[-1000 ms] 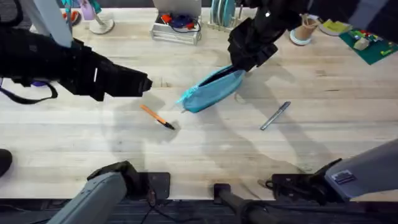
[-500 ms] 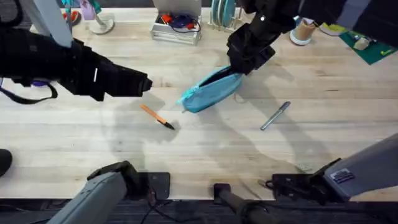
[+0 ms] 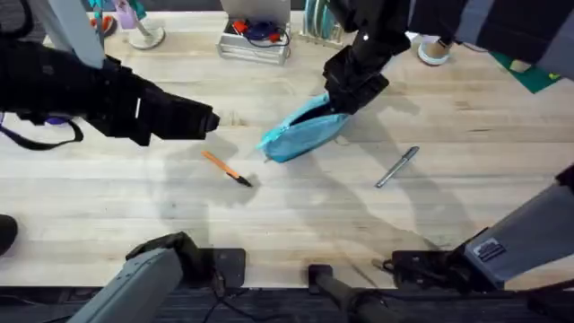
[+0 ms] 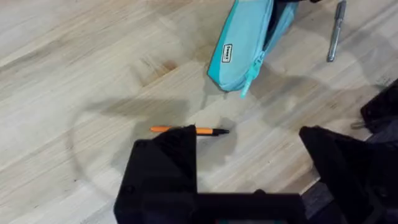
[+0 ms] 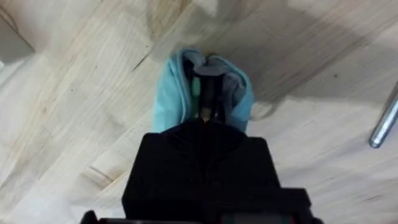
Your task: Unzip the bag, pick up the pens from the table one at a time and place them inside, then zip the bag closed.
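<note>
At the far end of the bag (image 3: 300, 131), the right end effector (image 3: 345, 97) was shut at the bag's open top; whether it had anything pinched there, I could not tell for sure. The light blue bag lay slanted in the middle of the desk (image 3: 296, 211), its top gaping open. The left end effector (image 3: 204, 121) hung over the desk with its fingers (image 4: 163, 163) spread wide, holding nothing. The orange pen (image 3: 226, 169) lay near it, just beside the bag. The silver pen (image 3: 396, 167) lay on the bag's other side.
</note>
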